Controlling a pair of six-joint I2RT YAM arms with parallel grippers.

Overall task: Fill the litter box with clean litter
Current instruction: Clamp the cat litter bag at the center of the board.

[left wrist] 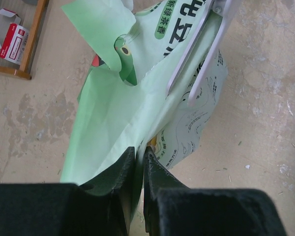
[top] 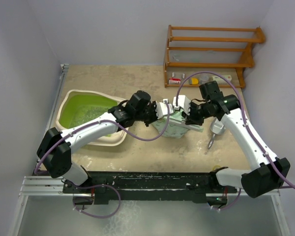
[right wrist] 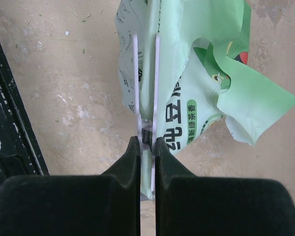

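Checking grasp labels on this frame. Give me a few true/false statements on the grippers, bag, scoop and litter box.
1. The left gripper is pinched shut on the green bag. True.
2. The right gripper is open, clear of the bag. False: it is shut on the white clip clamped on the bag.
3. The metal scoop lies inside the litter box. False: it lies on the table, right of the bag.
4. The litter box holds some litter. True.
5. The bag is over the litter box. False: it is to the box's right, apart from it.
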